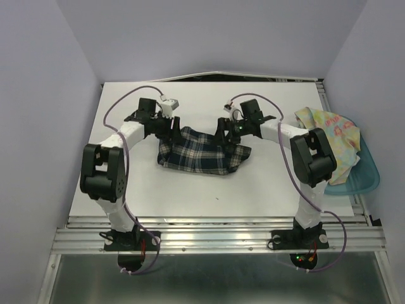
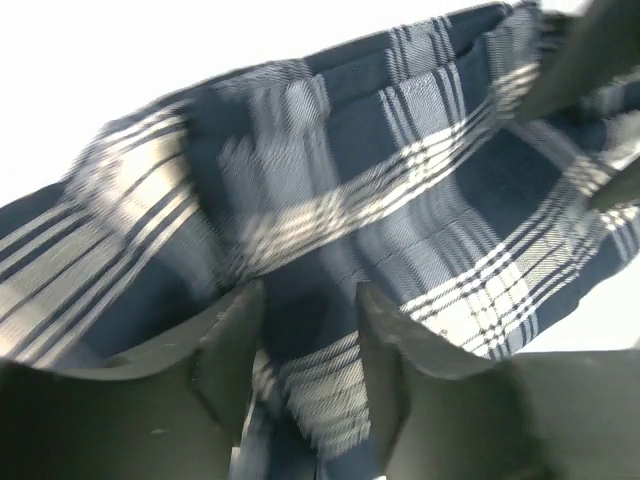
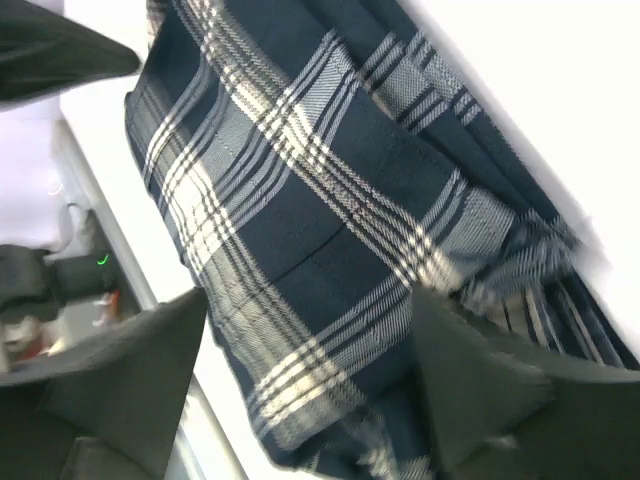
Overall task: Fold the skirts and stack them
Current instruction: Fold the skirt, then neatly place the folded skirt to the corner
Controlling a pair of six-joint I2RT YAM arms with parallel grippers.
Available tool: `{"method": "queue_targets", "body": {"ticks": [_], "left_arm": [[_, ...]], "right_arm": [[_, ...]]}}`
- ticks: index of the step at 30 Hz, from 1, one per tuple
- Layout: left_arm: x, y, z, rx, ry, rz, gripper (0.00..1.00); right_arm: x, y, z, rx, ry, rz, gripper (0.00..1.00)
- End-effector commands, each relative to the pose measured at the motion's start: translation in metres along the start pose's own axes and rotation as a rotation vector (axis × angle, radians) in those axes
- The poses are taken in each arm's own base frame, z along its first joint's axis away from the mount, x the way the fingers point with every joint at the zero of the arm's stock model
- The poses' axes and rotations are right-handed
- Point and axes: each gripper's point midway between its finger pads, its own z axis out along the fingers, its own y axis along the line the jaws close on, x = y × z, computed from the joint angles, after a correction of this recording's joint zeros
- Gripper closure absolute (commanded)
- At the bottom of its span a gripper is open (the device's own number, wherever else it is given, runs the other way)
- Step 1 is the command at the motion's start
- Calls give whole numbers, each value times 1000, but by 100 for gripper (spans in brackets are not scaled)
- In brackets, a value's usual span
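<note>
Nearest, at the front edge of the bench [image 1: 190, 196], closer than the plaid skirt [image 1: 199, 152] and out to either side of it: the bases of the left arm [image 1: 104, 171] and the right arm [image 1: 313, 158]. Elbows bent outward, one left of the plaid skirt and one right of it, forearms angled inward to its far edge.

Mid-bench: the plaid skirt itself, dark navy with white lines. Lies spread wide and rumpled on the bench, near edge fairly straight, far edge bunched and uneven.

At the plaid skirt's far left corner: left jaws, released. Fingers [image 2: 230, 350] parted, with the checked cloth showing in the gap and beyond them. Blurred in the left wrist view, and nothing seen pinched.

At the plaid skirt's far right corner: right jaws, released as well. Fingers [image 3: 140, 370] spread wide over the checked cloth, not clamping it. White bench visible on both sides of the cloth in the right wrist view.

Well to the right of the plaid skirt, apart from it: the floral skirt [image 1: 329, 130], pastel yellow and blue with pink print. Heaped unfolded on a translucent teal bin [image 1: 364, 174] at the bench's right edge, partly hidden behind the right arm.
</note>
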Motion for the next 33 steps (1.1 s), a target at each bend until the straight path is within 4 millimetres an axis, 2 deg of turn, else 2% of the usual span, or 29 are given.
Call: {"method": "queue_targets", "body": {"ticks": [1, 2, 3, 4, 5, 6, 7, 8, 9, 12, 13, 15, 16, 17, 20, 21, 24, 26, 28, 31, 33], "left_arm": [[-85, -16, -82, -305, -241, 259, 32], [-98, -35, -105, -337, -308, 304, 24], [-103, -49, -111, -385, -337, 337, 2], [-106, -61, -119, -398, -371, 358, 1], [-107, -78, -136, -404, -427, 377, 1], [-108, -91, -138, -377, -454, 383, 1], [-107, -96, -145, -369, -475, 356, 1], [-109, -99, -154, -376, -514, 250, 1], [-102, -99, -156, -371, -484, 214, 1], [-94, -113, -151, -255, -443, 256, 1], [-91, -120, -147, -229, -434, 254, 1], [-81, -123, -137, -250, -413, 247, 1], [-77, -132, -130, -245, -412, 261, 1], [-68, -121, -123, -297, -398, 243, 1], [-53, -115, -103, -320, -358, 180, 4], [-43, -114, -87, -324, -314, 151, 8], [-22, -119, -54, -308, -230, 135, 9], [-17, -120, -40, -306, -204, 117, 9], [-12, -116, -13, -308, -136, 98, 9], [-6, -121, 10, -303, -76, 106, 9], [1, -116, 30, -325, -12, 112, 9]], "right_arm": [[-55, 53, -60, 56, -185, -150, 8], [-65, 71, -80, 75, -238, -197, 0], [-65, 76, -89, 96, -247, -223, 0], [-68, 82, -98, 113, -266, -244, 0], [-75, 92, -115, 149, -310, -298, 0], [-72, 93, -123, 176, -311, -303, 0], [-73, 92, -132, 203, -326, -309, 0], [-74, 90, -140, 243, -339, -326, 0], [-71, 92, -153, 269, -356, -329, 0], [-66, 86, -171, 349, -380, -335, 0], [-65, 78, -183, 380, -396, -318, 0], [-58, 65, -192, 419, -390, -298, 0], [-53, 55, -200, 443, -392, -275, 0], [-50, 48, -204, 465, -394, -265, 0], [-41, 37, -221, 506, -405, -248, 0], [-37, 33, -223, 512, -399, -233, 0], [-33, 19, -231, 530, -405, -191, 0], [-32, 16, -234, 535, -407, -181, 0], [-31, 12, -234, 535, -404, -169, 0], [-31, 7, -234, 539, -400, -157, 0], [-32, 5, -234, 545, -399, -154, 0]]}}
